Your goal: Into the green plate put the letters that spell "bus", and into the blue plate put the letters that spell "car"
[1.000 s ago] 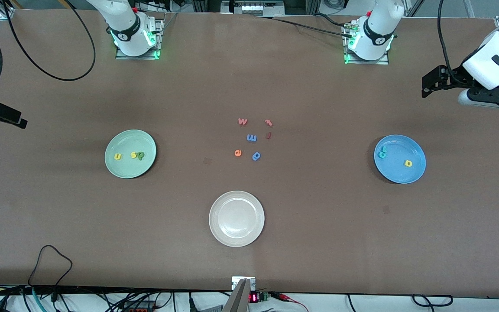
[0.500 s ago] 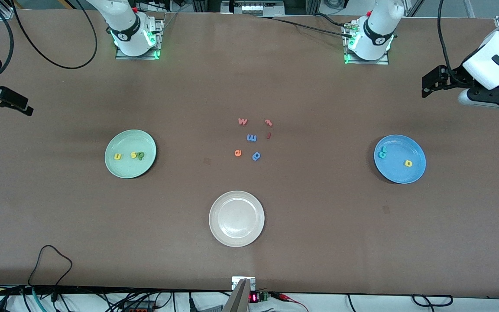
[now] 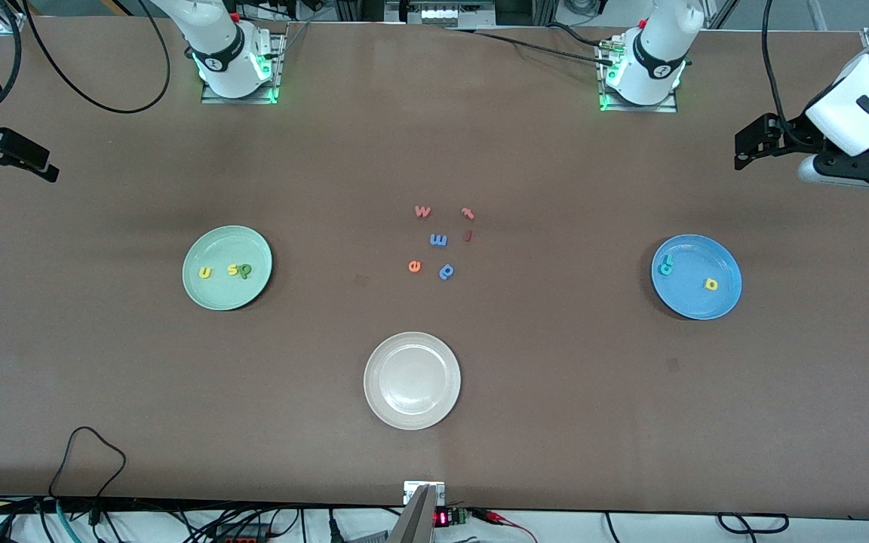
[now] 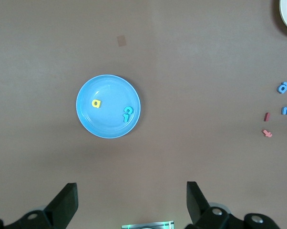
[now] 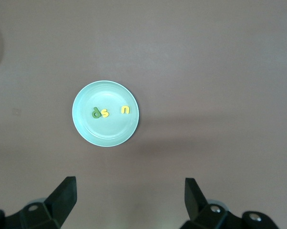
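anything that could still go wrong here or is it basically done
Mostly done, two small risks. In the blue plate, the two teal letters lie stacked or touching close to the rim, apart from the yellow "a"; a nudge might tip one out. In the green plate, the "s" and green letter touch, so they may read as one. Both the left gripper and right gripper are open, high above their plates.

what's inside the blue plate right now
In the blue plate lie a yellow "a" and two teal letters, touching each other, so their shapes cannot be read apart. Nothing covers the plate; both tools are away from it.
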You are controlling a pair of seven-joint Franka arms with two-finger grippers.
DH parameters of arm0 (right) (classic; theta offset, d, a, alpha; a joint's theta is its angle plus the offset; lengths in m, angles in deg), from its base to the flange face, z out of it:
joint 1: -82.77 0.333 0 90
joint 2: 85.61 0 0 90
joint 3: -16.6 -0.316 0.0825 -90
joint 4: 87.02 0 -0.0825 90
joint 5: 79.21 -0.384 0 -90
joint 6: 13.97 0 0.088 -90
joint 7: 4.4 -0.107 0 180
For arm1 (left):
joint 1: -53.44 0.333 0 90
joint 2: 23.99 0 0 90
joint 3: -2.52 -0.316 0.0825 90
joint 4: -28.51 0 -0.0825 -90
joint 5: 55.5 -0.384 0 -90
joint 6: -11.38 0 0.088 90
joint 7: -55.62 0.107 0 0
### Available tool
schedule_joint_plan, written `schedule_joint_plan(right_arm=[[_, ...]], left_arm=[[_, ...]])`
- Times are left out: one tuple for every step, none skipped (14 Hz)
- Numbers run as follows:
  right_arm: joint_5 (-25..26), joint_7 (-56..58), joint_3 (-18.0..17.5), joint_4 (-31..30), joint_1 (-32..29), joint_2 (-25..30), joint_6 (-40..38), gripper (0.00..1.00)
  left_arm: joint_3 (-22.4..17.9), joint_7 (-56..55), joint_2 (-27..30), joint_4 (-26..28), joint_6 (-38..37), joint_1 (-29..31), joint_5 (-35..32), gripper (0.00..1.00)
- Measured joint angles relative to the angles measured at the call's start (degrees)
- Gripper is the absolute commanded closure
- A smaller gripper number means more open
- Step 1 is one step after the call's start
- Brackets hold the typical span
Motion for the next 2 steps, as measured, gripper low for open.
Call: schedule_joint_plan(right_arm=[[0.0,-0.01,-0.03,-0.01,0.03,0.0,0.0,0.0],[0.0,-0.02,-0.13,-0.01,0.07,0.0,-0.08,0.0]], left_arm=[[0.0,0.0,0.0,0.0,0.0,0.0,0.0,0.0],[0.0,0.0,0.0,0.0,0.0,0.0,0.0,0.0]])
